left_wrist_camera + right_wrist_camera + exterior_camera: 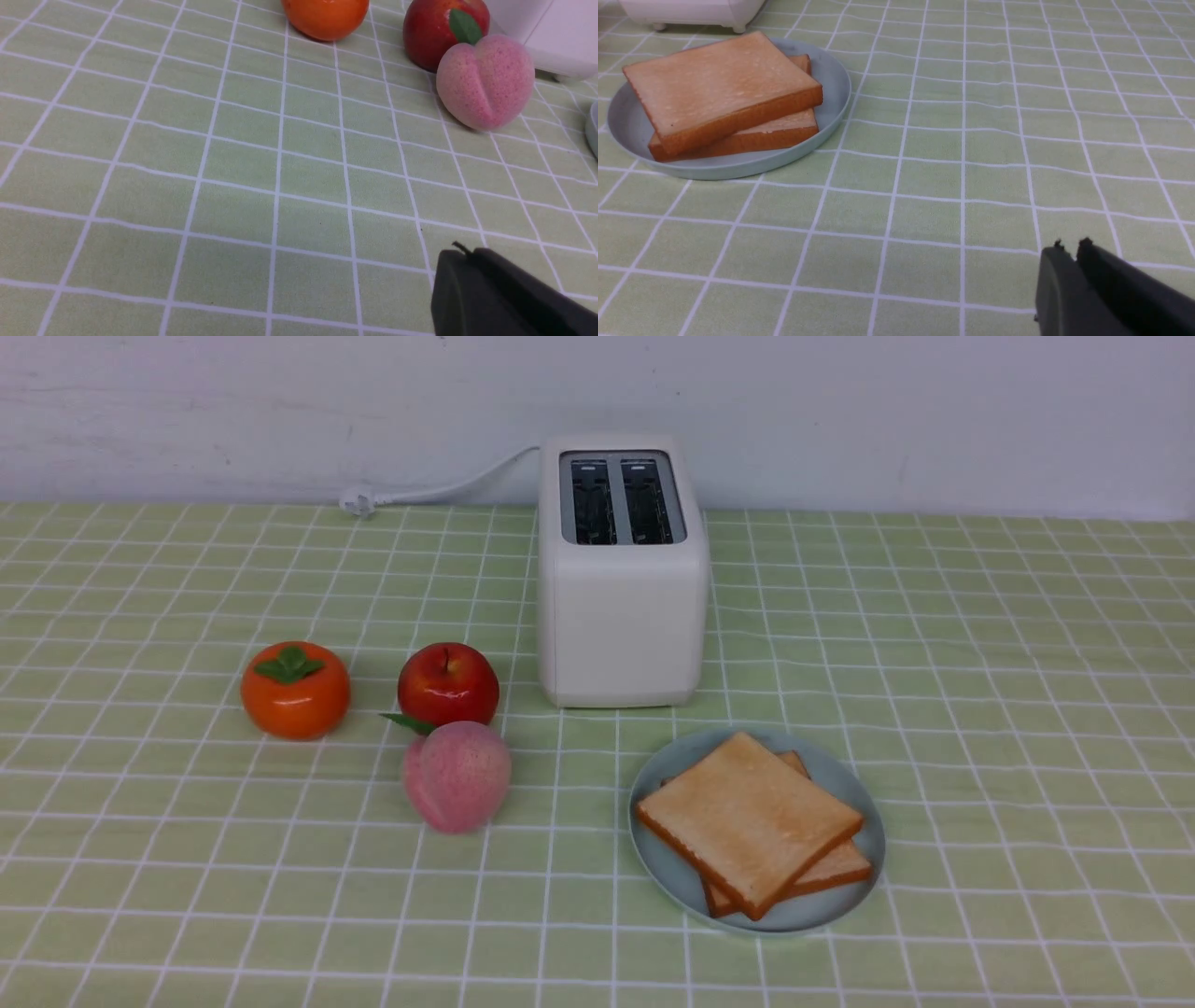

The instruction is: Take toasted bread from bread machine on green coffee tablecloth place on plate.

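A plain white wall backs the surface, which is covered by the green coffee tablecloth (980,728) with its grid of thin white lines. Neither arm shows in my front view; I only have the wrist cameras for them. My left hand (460,254) is pressed together, holding nothing, low over bare cloth. My right hand (1070,246) shows a thin slit between its tips and pinches nothing. Both slices of toasted bread (747,817) already lie flat on the plate (667,868), stacked, the upper one turned askew over the lower. The plate sits well ahead of my right hand and off toward the bread machine (621,607); that is the nearer arm. From the left hand only the plate's rim peeks in past the peach (486,81). The machine's two slots look empty, so I judge the transfer finished.
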Robot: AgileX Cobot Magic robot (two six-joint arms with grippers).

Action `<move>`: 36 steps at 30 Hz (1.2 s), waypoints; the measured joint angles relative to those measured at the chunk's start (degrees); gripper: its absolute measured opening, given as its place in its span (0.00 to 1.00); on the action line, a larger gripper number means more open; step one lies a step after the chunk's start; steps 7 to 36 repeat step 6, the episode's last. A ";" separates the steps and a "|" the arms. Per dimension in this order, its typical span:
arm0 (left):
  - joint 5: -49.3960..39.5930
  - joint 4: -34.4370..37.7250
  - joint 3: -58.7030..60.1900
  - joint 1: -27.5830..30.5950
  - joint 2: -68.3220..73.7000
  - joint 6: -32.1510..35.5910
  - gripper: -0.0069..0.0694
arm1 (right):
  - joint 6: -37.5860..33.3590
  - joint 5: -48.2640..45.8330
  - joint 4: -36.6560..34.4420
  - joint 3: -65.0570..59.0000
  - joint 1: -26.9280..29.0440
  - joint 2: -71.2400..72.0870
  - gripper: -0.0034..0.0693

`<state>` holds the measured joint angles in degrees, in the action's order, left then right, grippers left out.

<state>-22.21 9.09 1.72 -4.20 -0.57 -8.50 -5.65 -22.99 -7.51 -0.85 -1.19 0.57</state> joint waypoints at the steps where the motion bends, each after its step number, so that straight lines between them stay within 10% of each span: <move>1: 0.00 0.00 0.00 0.00 0.00 0.00 0.07 | 0.00 0.00 0.00 0.00 0.00 0.00 0.13; 36: 0.00 0.04 0.00 0.00 0.00 0.00 0.07 | 0.00 0.00 0.00 0.00 0.00 0.00 0.13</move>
